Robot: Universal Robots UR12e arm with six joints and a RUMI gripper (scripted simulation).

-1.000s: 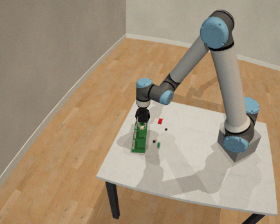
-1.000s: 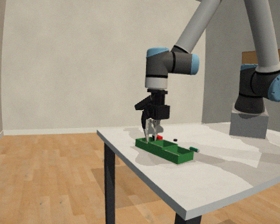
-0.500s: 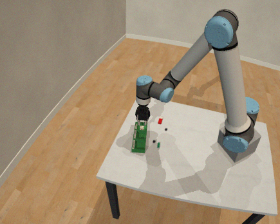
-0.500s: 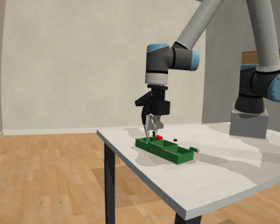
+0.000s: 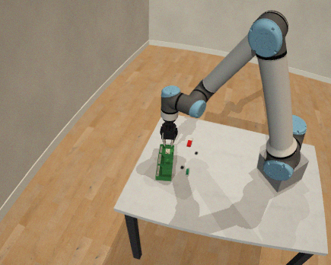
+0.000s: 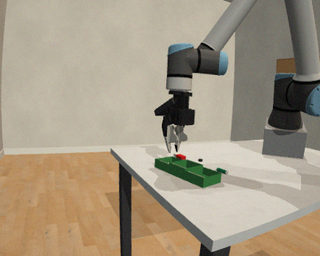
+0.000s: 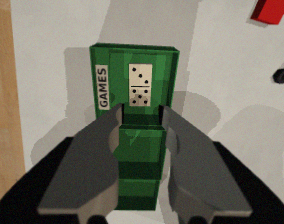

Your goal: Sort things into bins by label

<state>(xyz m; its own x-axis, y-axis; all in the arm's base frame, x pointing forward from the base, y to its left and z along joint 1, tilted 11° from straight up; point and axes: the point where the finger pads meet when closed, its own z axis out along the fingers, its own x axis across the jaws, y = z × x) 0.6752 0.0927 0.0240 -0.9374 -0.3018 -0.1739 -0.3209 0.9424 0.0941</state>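
Observation:
A long green bin (image 5: 158, 173) (image 6: 195, 179) (image 7: 96, 55) with three compartments stands upright near the table's left edge. Its end compartment bears the label GAMES (image 7: 103, 88). A white domino (image 7: 140, 85) (image 5: 167, 151) lies flat in that compartment. My gripper (image 5: 168, 145) (image 6: 173, 148) (image 7: 141, 106) hangs just above that end of the bin, its fingers a little apart with nothing between them. A red block (image 5: 189, 143) (image 6: 179, 156) (image 7: 270, 10), a small black piece (image 5: 196, 153) (image 6: 200, 160) (image 7: 282, 75), a second black piece (image 5: 182, 167) and a green cylinder (image 5: 187, 171) (image 6: 221, 170) lie on the table beside the bin.
The robot's base (image 5: 281, 171) (image 6: 283, 141) stands on the table's far right side. The table's edge (image 5: 141, 167) runs close along the bin's left side.

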